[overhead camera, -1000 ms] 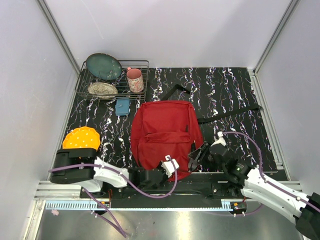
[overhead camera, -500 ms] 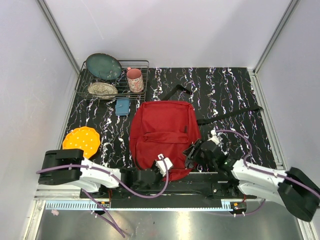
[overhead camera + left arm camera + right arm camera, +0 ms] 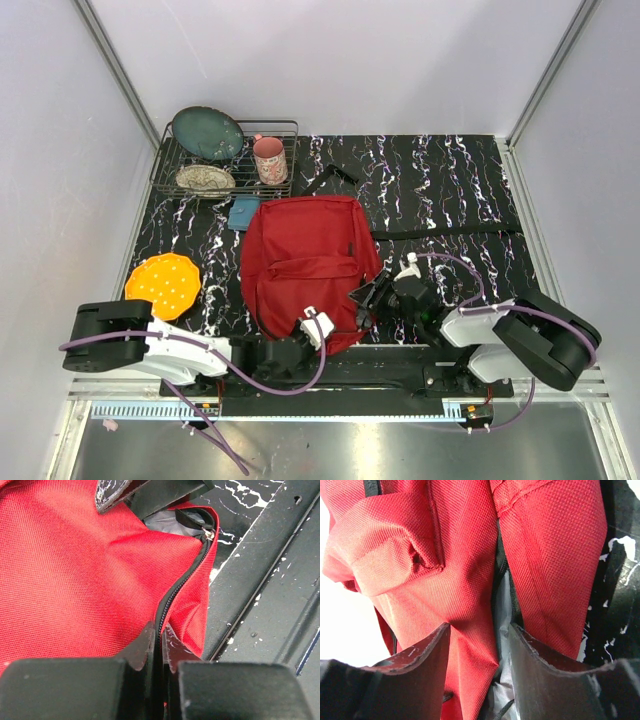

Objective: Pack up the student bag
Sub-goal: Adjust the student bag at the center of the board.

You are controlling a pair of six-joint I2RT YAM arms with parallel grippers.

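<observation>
While the left gripper (image 3: 160, 632) is pinched tight on the zipper (image 3: 180, 582) edge of the student bag (image 3: 305, 255), black track running between its closed tips, the right gripper (image 3: 479, 630) has its fingers (image 3: 420, 675) well apart. They straddle a fold of red fabric at the bag mouth and show no firm hold.

Just past the left tips the zipper curves up to the metal pull (image 3: 209, 531), with grey lining (image 3: 162, 520) beyond it, so the mouth is partly open. A strip of lining also shows between the right fingers.

The bag lies flat on the black marbled table (image 3: 450, 180), near edge at both grippers, straps trailing on the far side.

Step in hand, my read: spreading the opening. To do it well:
- Use the left pinch as the anchor.
- Close the right on the opposite lip only, one layer and not both walls.
- Draw up and away from the left, gently, or the whole bag slides.

Beyond the bag are a small blue object (image 3: 244, 213) and a dish rack (image 3: 225, 160).
</observation>
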